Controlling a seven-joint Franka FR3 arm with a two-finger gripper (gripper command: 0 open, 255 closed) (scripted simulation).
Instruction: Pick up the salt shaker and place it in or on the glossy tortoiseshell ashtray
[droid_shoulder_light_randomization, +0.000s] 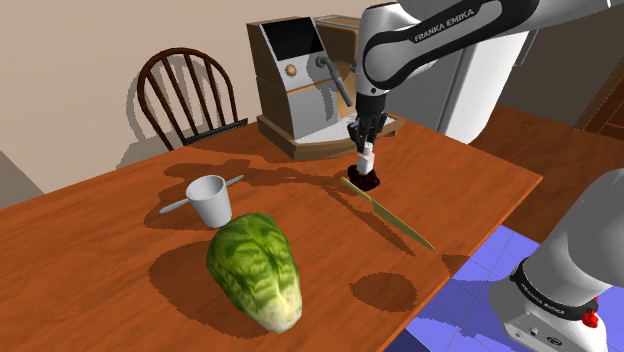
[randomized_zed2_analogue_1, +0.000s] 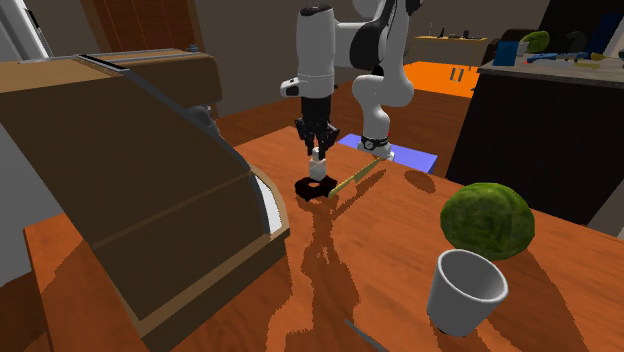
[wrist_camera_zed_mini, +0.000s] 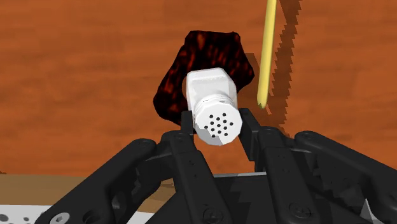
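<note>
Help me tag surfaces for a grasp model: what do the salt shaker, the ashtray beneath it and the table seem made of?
Salt shaker: plain white and matte. It could be ceramic or plastic; the look leaves it open.
Ashtray: near-black with red-orange mottling, a tortoiseshell pattern. The material is unclear and little gloss shows.
Table: wood, reddish-brown with streaky grain.

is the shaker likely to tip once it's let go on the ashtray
The shaker looks rigid and small, so it is probably light; the pincer clasps it near its holed cap. It is taller than wide and the ashtray looks irregular, so it may tip if released off-centre.
</note>
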